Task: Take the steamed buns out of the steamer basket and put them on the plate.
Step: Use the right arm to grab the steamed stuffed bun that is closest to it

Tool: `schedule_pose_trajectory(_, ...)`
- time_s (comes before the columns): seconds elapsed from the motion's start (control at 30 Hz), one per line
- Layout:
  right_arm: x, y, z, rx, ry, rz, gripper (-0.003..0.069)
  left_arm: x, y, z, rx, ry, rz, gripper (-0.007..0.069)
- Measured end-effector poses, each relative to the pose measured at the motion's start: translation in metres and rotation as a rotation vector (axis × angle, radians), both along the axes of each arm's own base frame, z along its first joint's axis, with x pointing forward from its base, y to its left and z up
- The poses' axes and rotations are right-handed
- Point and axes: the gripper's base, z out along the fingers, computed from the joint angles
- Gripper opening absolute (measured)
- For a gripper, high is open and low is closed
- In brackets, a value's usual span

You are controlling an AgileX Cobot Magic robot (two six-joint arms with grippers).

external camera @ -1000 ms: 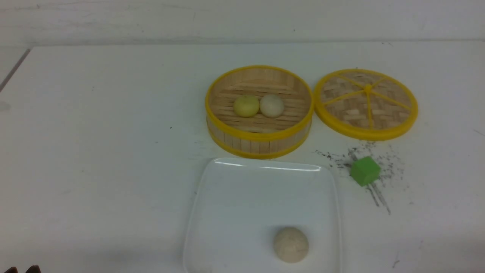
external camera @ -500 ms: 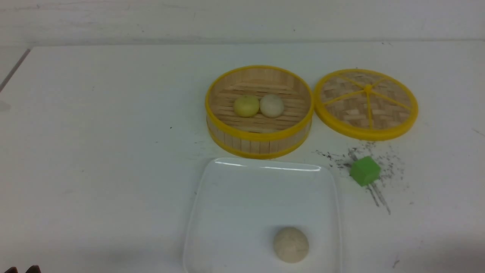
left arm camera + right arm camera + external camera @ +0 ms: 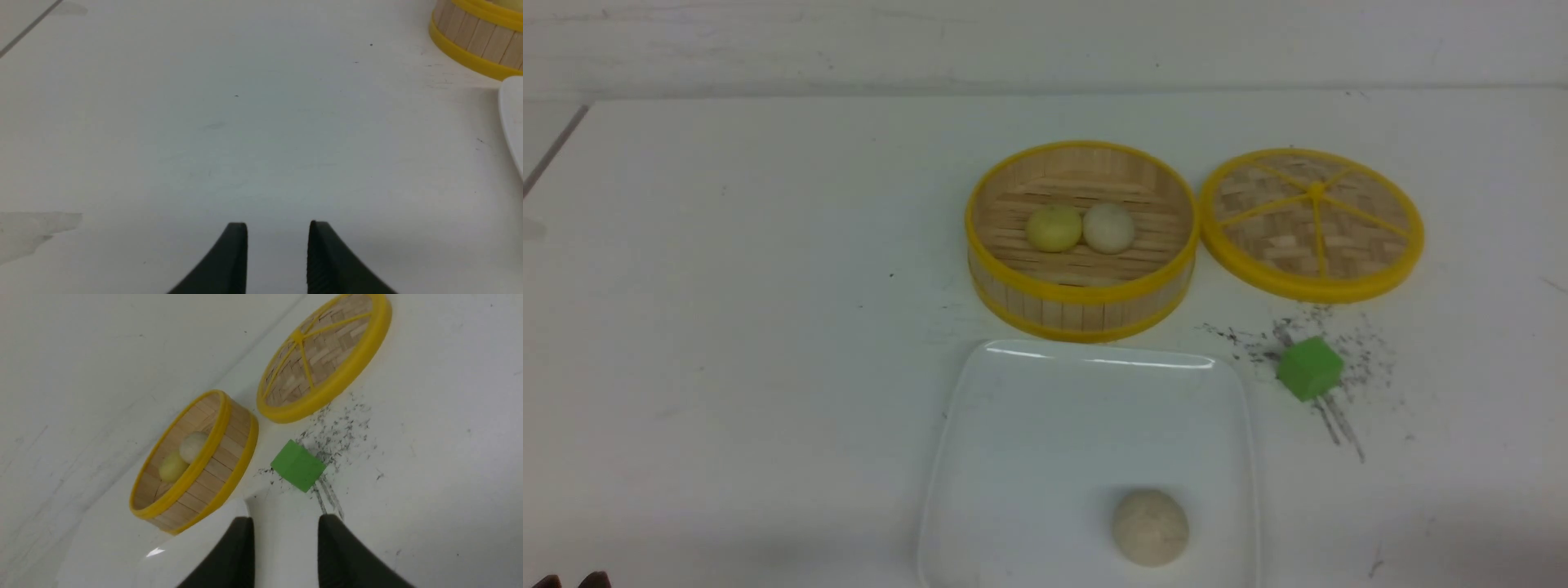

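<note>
Nothing's moved: both steamed buns (image 3: 1054, 228) sit in the steamer basket (image 3: 1081, 314), upper centre. My left fingers (image 3: 233, 265) and right fingers (image 3: 237, 559) hang part-open, empty.

On my front feed the steamer basket (image 3: 1081, 314) sits open on the white table (image 3: 727, 286). Inside it I see the pale yellow bun (image 3: 1054, 228) and the off-white bun (image 3: 1108, 227) side by side and touching, the yellow one on the left. The woven lid (image 3: 1312, 222) lies flat just right of the basket. Nearer to me, the white square plate (image 3: 1045, 425) sits just in front of the basket, with a beige speckled bun (image 3: 1150, 527) on its near right part. A green cube (image 3: 1309, 368) rests among dark scuff marks (image 3: 1339, 426), right of the plate and in front of the lid.
</note>
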Motion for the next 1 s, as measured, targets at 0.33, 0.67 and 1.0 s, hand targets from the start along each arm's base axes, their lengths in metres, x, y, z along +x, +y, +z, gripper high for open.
schedule_pose_trajectory(0.33, -0.002, 0.003, -0.005, -0.004, 0.062, 0.032, 0.0243, 0.0, 0.0, 0.0, 0.003, 0.0, 0.0, 0.0241)
schedule_pose_trajectory(0.67, -0.002, 0.003, -0.007, -0.002, 0.077, 0.038, 0.0243, 0.001, -0.001, 0.001, -0.021, -0.021, -0.002, 0.0241)
schedule_pose_trajectory(1.0, -0.002, 0.004, -0.006, -0.056, 0.061, 0.057, 0.0243, 0.004, -0.004, 0.021, -0.325, -0.241, 0.009, 0.0241)
